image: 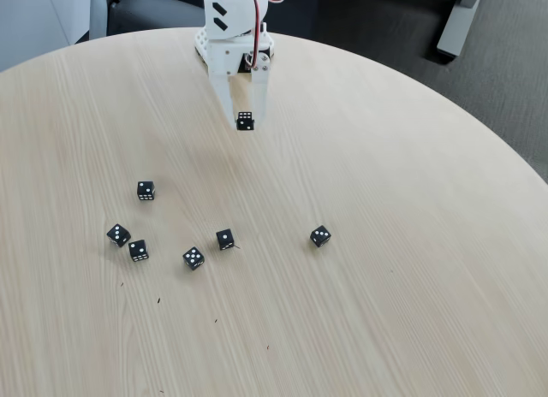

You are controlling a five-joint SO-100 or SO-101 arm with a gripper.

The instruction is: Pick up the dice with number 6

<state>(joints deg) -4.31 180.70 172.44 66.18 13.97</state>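
Gripper (245, 121) is squeezing the dice with number 6 (245, 121) near the table's (411, 269) far edge; next, holding it steadily.

A round, pale wood-grain table (411, 269) fills the fixed view; dark grey carpet floor (505, 80) lies at two o'clock; a dark chair seat (154, 12) at eleven; even, soft light.

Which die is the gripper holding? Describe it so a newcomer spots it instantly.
Start at the white arm at the top edge of the round wooden table. Its gripper points down, holding a black die at its tips. This die hangs above the table, apart from the six dice lying nearer the camera.
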